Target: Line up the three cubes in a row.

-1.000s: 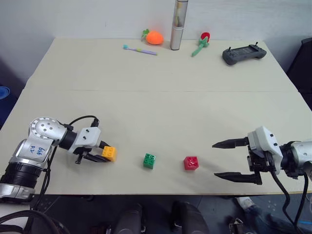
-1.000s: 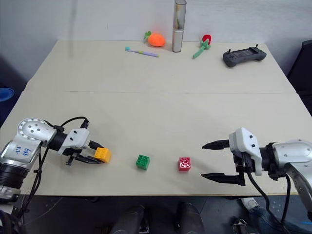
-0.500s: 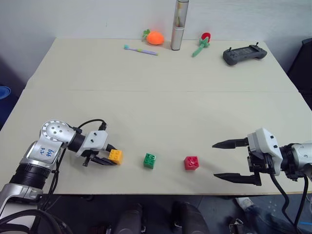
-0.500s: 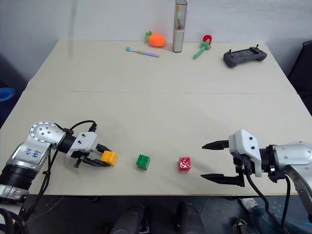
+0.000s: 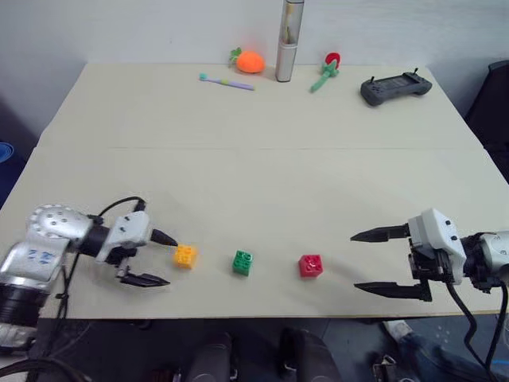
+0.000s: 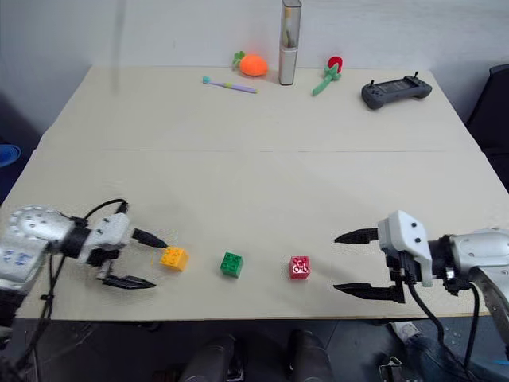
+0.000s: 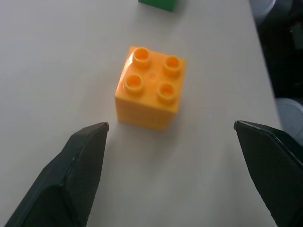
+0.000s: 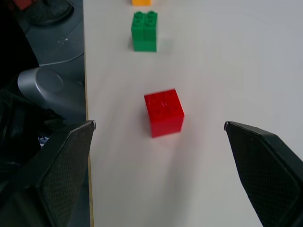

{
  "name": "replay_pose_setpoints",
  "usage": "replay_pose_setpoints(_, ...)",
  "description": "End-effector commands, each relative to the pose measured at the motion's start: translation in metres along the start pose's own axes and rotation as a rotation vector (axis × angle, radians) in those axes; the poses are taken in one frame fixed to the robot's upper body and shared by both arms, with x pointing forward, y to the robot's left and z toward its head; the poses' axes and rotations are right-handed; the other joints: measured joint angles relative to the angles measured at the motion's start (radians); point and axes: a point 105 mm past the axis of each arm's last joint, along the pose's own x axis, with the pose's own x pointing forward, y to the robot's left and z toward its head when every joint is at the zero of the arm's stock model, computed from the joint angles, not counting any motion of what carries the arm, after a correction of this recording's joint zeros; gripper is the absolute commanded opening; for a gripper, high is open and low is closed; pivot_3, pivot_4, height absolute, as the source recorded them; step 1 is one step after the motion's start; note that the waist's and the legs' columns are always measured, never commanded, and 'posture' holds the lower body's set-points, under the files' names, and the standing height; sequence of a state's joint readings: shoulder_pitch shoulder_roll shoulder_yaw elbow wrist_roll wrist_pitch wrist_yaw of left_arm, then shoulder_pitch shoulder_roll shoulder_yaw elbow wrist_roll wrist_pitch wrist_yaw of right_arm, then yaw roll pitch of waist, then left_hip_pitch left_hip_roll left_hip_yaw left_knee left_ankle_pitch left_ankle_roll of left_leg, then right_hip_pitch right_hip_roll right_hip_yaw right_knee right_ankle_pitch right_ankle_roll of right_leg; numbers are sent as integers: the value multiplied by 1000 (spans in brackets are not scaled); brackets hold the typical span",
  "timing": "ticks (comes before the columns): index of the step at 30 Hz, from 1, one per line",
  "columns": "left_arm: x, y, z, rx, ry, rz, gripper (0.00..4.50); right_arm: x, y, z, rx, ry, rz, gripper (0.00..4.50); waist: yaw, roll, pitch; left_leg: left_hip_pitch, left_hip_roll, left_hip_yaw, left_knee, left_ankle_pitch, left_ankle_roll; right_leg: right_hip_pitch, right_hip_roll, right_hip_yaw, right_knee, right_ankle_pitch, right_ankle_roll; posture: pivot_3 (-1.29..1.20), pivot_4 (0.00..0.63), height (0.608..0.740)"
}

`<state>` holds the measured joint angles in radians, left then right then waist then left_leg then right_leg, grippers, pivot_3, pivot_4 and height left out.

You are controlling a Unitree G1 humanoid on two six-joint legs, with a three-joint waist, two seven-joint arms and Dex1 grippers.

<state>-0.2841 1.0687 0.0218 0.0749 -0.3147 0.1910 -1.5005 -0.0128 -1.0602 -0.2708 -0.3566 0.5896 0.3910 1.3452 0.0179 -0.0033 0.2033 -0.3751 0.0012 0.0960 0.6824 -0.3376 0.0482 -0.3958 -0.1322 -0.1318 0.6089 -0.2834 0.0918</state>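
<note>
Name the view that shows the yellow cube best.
The left wrist view: the yellow cube is close up, all four studs clear. Both eye views show it small, beside the green cube. The right wrist view catches just its edge.

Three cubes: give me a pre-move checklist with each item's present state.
1. Left tool open, apart from the yellow-orange cube: ok.
2. Right tool open, apart from the red cube: ok.
3. Green cube stands between the other two, studs up: ok.
4. All three sit on the table in a rough line near its front edge: ok.
5. Gaps even: cannot tell.
</note>
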Motion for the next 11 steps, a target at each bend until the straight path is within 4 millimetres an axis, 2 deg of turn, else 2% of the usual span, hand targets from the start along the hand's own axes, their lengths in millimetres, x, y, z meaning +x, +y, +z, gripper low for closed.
replay_pose_setpoints(1, -43, -18, 16, -68, -7, 21, 4464, -30, -1, 3, 6, 34, -3, 4500, -1, 0, 0, 0, 0, 0, 0, 0, 0, 0, 0, 0, 0, 0, 0, 0, 150, 740)
replay_pose_setpoints(5, -68, -39, 13, -126, 54, 34, 4464, -49, 4, 4, 68, 24, 32, 4500, -2, 3, 1, 2, 1, -1, -1, 0, 0, 2, 0, 0, -5, 0, 0, 0, 150, 740)
replay_pose_setpoints(8, -80, -38, 18, -145, 26, 104, 4464, -55, 2, -2, 76, 33, 12, 4500, 4, 4, 1, 3, 1, -2, -1, -2, -4, 2, -1, 0, -5, 0, -1, 0, 150, 740)
replay_pose_setpoints(11, -78, -35, 24, -120, -17, 143, 4464, -51, -1, -5, 86, 18, 2, 4500, 5, 4, 2, 3, 1, -2, -1, -4, -7, 1, -1, 0, -4, -1, -1, 0, 150, 740)
